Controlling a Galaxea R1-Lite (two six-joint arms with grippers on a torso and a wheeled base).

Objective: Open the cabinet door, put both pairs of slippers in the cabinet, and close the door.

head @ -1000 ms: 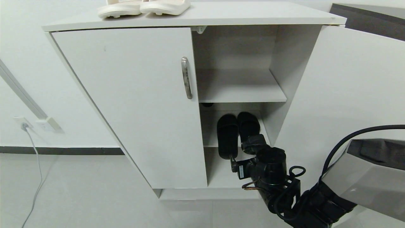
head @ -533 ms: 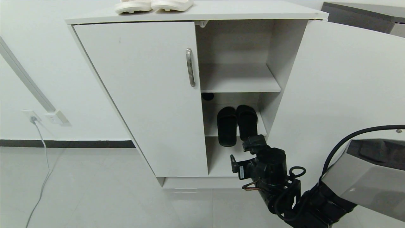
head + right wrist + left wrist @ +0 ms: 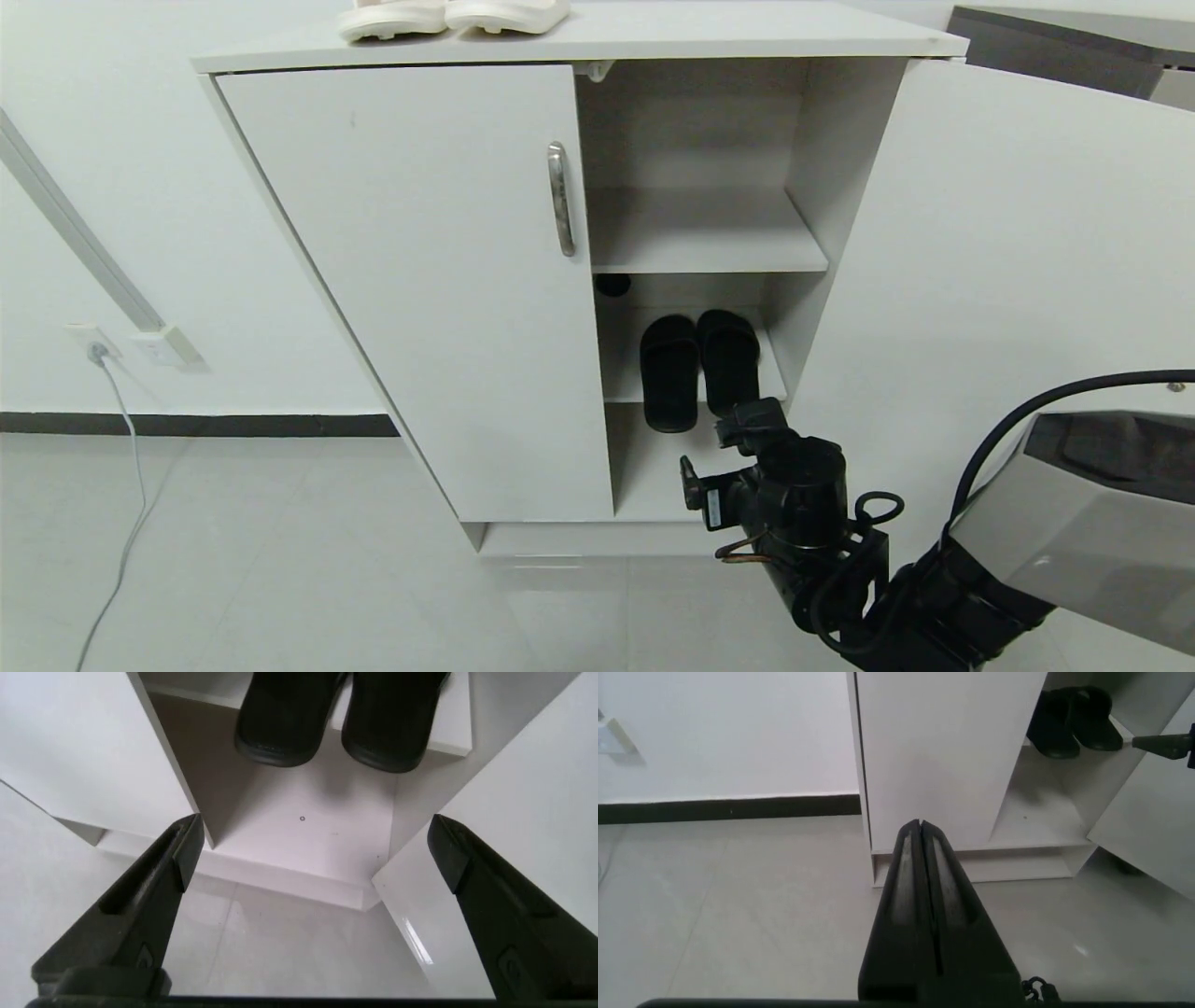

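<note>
Your black slippers (image 3: 700, 369) lie side by side on the cabinet's lower shelf (image 3: 618, 369), heels outward, with nothing gripping them. Over the last second the right pincer (image 3: 747, 417) has drawn back off their heels and now hangs spread and empty just in front of the shelf. The head camera shifted too. Pair one looks stowed. The cream slippers (image 3: 453, 16) wait on the cabinet top (image 3: 747, 37) and the right door (image 3: 1008, 261) stands open. The left pincer (image 3: 920, 835) is pressed together, above the floor.
</note>
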